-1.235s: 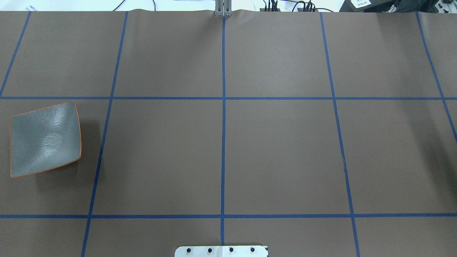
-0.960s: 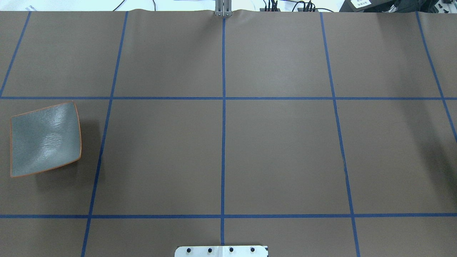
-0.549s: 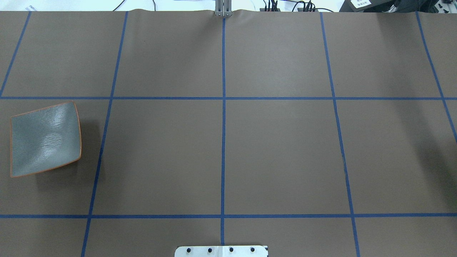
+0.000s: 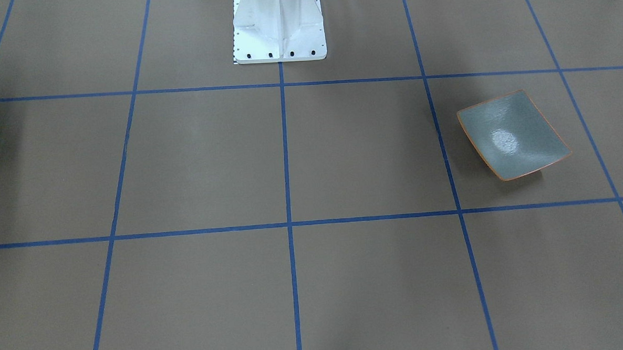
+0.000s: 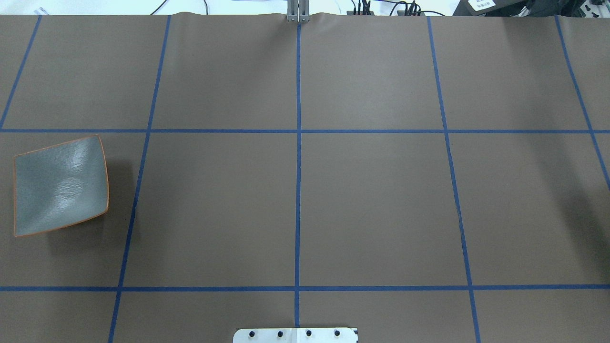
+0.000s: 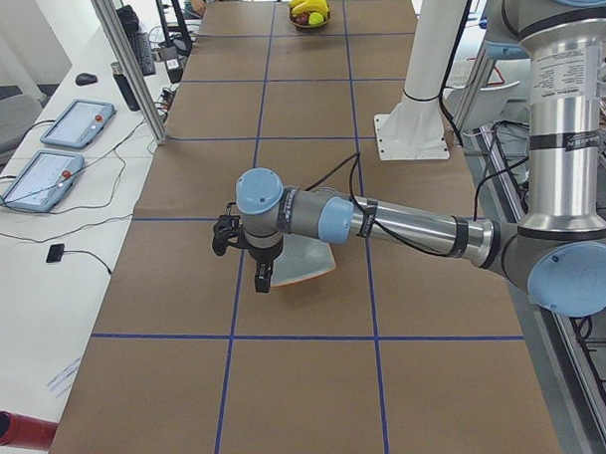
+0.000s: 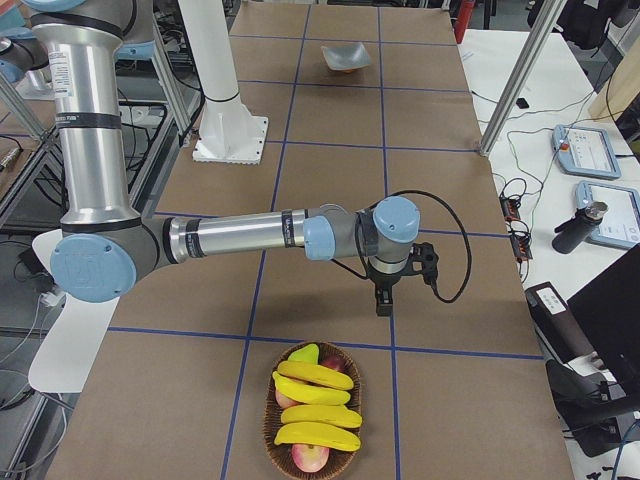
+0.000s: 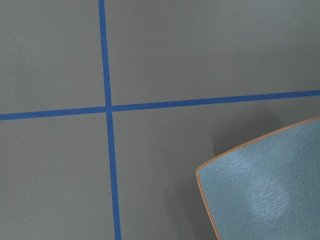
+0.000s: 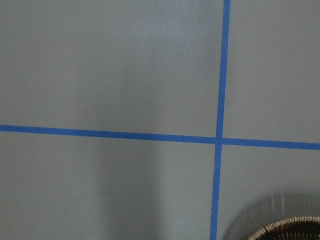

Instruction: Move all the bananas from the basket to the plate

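A long counter (image 5: 371, 200) covered in brown paper and marked into squares with blue tape runs from the robot's left end to its right. At the left end sits a square, shallow grey-green glazed plate (image 5: 59, 186) with a thin orange-brown rim, and no banana lies on it. The left gripper (image 6: 262, 281), black and pointing straight down, hangs over the plate's outer edge without touching it; it seems to be waiting there to receive or set down fruit. It shows only in the side view, but its jaws are wide open, and nothing is seen in them. The middle squares hold only the robot's white mounting base (image 4: 278, 24). Further right, the right gripper (image 7: 383, 303) also points down above the counter, near but short of an oval woven wicker basket (image 7: 270, 420) at the right end. Its jaws are likewise wide open, and they appear to carry nothing. In the basket lie about four long, curved, bright yellow bananas (image 7: 312, 395), stacked side by side over some reddish round fruit (image 7: 310, 458). Basket and plate stand well apart at opposite ends, so each banana will probably have to cross the whole counter, and no transfer looks begun.
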